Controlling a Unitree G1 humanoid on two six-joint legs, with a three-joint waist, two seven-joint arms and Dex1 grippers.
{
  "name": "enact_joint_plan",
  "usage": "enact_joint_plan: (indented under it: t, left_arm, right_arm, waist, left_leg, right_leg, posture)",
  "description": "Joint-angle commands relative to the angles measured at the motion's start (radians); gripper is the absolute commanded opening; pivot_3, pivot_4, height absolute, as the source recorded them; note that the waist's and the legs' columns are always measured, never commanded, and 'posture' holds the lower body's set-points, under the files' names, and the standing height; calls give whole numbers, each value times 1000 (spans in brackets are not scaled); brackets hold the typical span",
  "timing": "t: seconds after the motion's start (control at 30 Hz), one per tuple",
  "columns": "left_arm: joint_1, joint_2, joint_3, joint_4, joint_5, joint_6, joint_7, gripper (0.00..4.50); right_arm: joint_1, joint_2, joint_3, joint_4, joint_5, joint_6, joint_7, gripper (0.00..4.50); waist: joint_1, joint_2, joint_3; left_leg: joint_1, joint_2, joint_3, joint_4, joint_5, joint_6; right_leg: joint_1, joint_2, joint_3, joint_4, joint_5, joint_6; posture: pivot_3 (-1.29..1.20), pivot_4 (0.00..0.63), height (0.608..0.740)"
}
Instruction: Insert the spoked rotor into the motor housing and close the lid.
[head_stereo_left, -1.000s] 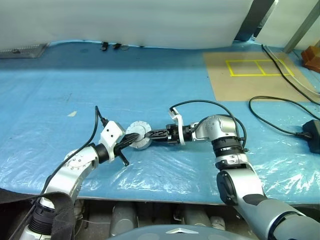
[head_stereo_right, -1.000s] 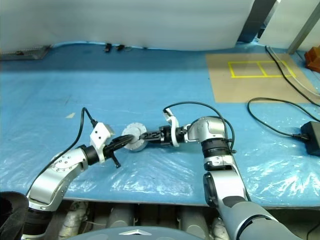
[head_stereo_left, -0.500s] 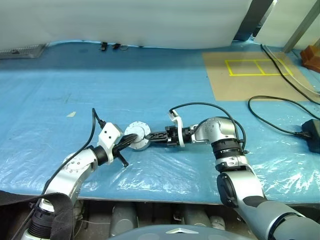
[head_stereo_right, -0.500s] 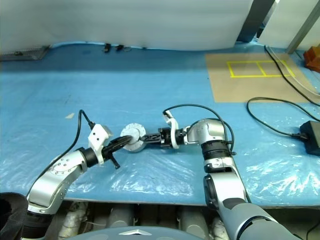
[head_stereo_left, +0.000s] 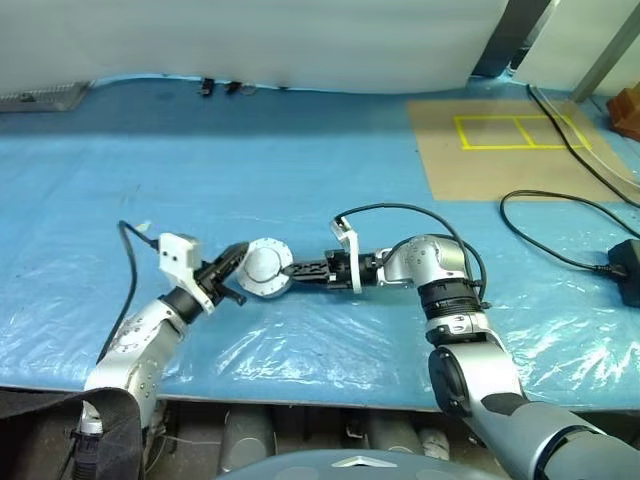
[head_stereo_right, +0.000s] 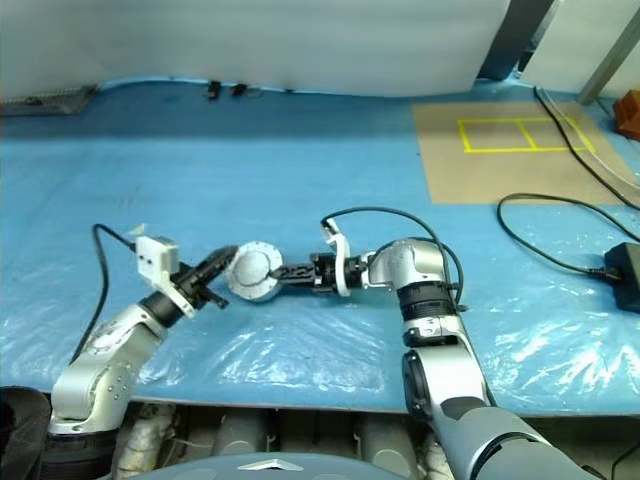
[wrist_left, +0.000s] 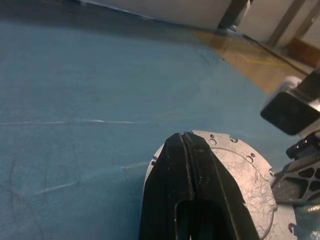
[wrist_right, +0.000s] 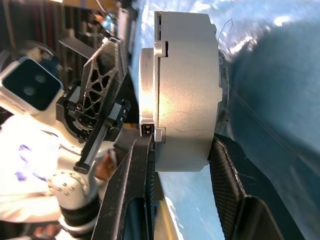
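Left tool (head_stereo_left: 232, 262) now farther left, off unlabelled motor housing (head_stereo_left: 264, 270).

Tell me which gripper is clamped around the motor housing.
The right gripper: its fingers straddle the motor housing. The left gripper is shut, beside it.

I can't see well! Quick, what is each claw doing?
Left claw: shut, holding nothing, tips beside the lid.
Right claw: shut on the round silver-grey metal motor housing.
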Motion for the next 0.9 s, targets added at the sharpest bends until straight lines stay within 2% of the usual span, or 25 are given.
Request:
enact_joint_plan:
  t: [0.03, 0.13, 0.23, 0.47, 0.63, 0.8, 0.9]
  left_arm:
    - [32, -46, 117, -16, -117, -14, 57, 0]
    - [83, -63, 133, -32, -166, 10, 74, 0]
    - [66, -99, 150, -81, -265, 26, 134, 573]
    - [85, -144, 146, -108, -392, 40, 208, 2959]
    - [101, -154, 147, -104, -474, 60, 261, 4488]
    - [97, -159, 135, -88, -588, 102, 312, 4488]
    - [88, -144, 122, -77, -586, 112, 341, 4488]
  right_arm:
    - [-42, 33, -31, -21, 72, -14, 19, 1138]
    - [-52, 63, -56, -18, 93, -19, 10, 1138]
    - [-71, 115, -100, 1, 114, -34, -19, 1138]
    - [-85, 176, -144, 13, 139, -73, -46, 1138]
    - [-96, 180, -152, 11, 156, -76, -40, 1138]
    - [-106, 177, -160, 18, 175, -79, -35, 1138]
    - [-107, 178, -135, 10, 172, -89, -22, 1138]
  waist:
    - [-2, 0, 0]
    - [-1, 0, 0]
    - [4, -3, 2]
    - [8, -4, 2]
    - [8, -5, 2]
    - [6, -5, 2]
    - [6, -5, 2]
  left_leg:
    - [0, 0, 1, 0, 0, 0]
    - [0, 1, 2, 0, 0, 0]
    - [0, 1, 2, 1, 0, 0]
    - [0, 1, 2, 2, 0, 0]
    - [0, 1, 2, 2, 0, -1]
    - [0, 1, 2, 3, 0, -1]
    - [0, 1, 1, 3, 0, -1]
  right_leg:
    - [0, 0, 0, 0, 0, 0]
    - [0, 2, 0, 0, 0, 0]
    - [0, 1, -1, 1, 0, 0]
    - [1, 0, -1, 1, 0, 0]
    - [1, 1, -1, 1, 0, 0]
    - [1, 1, -1, 1, 1, 0]
    - [1, 1, -1, 1, 1, 0]
  posture:
    - [0, 150, 740]
    - [0, 150, 740]
    - [0, 150, 740]
    - [0, 150, 740]
    - [0, 150, 740]
    - [0, 150, 740]
    - [0, 150, 740]
